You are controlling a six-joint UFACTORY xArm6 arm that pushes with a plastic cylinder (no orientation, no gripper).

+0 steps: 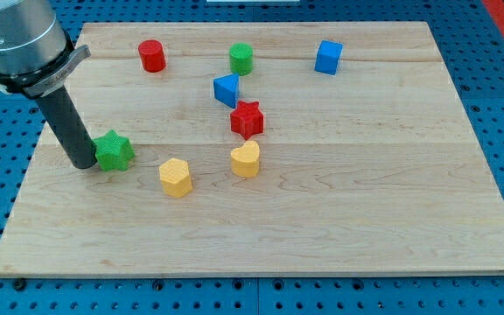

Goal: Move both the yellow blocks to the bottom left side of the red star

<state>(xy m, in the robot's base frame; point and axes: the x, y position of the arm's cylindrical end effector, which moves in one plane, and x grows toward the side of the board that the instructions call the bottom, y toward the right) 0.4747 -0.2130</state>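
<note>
The red star (247, 119) lies near the board's middle. A yellow heart-shaped block (245, 160) sits just below it, close but apart. A yellow hexagon block (175, 177) lies further to the view's left and lower. My tip (85, 164) rests on the board at the view's left, touching the left side of a green star (114, 151). The tip is well left of both yellow blocks.
A red cylinder (151, 55), a green cylinder (241, 59) and a blue cube (328, 57) stand along the view's top. A blue triangle block (227, 89) lies just above the red star. The wooden board (392, 192) ends on a blue perforated table.
</note>
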